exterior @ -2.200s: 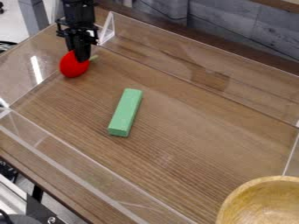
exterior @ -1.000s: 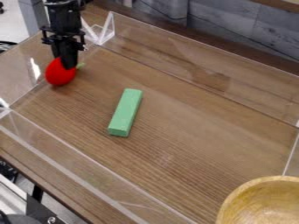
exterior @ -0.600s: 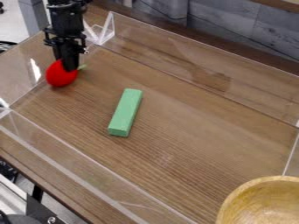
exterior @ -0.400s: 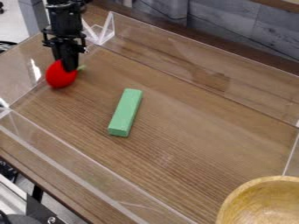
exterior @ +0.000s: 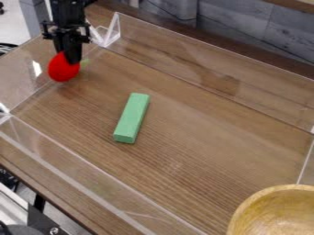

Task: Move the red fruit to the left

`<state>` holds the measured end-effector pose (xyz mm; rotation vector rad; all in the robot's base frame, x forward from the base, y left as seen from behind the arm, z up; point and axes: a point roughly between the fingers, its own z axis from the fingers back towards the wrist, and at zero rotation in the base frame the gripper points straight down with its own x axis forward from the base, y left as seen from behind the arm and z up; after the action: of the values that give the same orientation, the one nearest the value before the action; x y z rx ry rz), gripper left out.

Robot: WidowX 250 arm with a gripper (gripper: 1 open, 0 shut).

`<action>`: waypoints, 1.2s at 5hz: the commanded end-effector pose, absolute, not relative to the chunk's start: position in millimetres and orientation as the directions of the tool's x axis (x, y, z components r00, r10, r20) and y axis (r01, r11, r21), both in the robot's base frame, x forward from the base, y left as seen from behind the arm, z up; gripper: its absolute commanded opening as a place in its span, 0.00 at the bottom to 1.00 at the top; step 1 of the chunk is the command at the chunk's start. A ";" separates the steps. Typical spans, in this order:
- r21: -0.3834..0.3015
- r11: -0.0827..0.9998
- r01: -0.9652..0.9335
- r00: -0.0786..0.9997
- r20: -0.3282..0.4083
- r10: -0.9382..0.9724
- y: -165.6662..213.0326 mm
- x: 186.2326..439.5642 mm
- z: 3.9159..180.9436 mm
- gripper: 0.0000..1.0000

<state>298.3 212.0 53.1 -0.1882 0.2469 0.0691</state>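
The red fruit (exterior: pixel 61 69), small, round and bright red, is at the far left of the wooden table, close to the clear left wall. My black gripper (exterior: pixel 70 59) comes down on it from above, pointing steeply downward. Its fingers are shut on the fruit's top and hide most of the leafy part. The fruit's lower half shows below and to the left of the fingertips. I cannot tell whether the fruit touches the table.
A long green block (exterior: pixel 131 117) lies in the middle of the table, to the right of the fruit. Clear acrylic walls (exterior: pixel 29 72) ring the wooden surface. The rim of a wooden bowl (exterior: pixel 277 211) shows at the bottom right corner.
Since the earliest frame my gripper has carried the red fruit to the left, towards the clear wall. Over the last second it has shifted a little up in the picture, and the grip is unchanged.
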 end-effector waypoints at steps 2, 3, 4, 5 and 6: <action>-0.155 0.983 -0.103 0.975 -0.211 0.069 205.2 324.0 66.5 1.00; -0.162 0.984 -0.072 0.976 -0.215 0.036 197.2 331.0 66.3 1.00; -0.190 0.980 -0.057 0.978 -0.207 0.017 188.9 335.3 75.9 1.00; -0.228 0.973 -0.033 0.984 -0.176 -0.007 183.8 338.2 97.9 1.00; -0.262 0.965 -0.005 0.988 -0.151 -0.036 178.7 339.8 119.5 1.00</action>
<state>334.1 177.1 78.4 -0.3229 0.2555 0.0048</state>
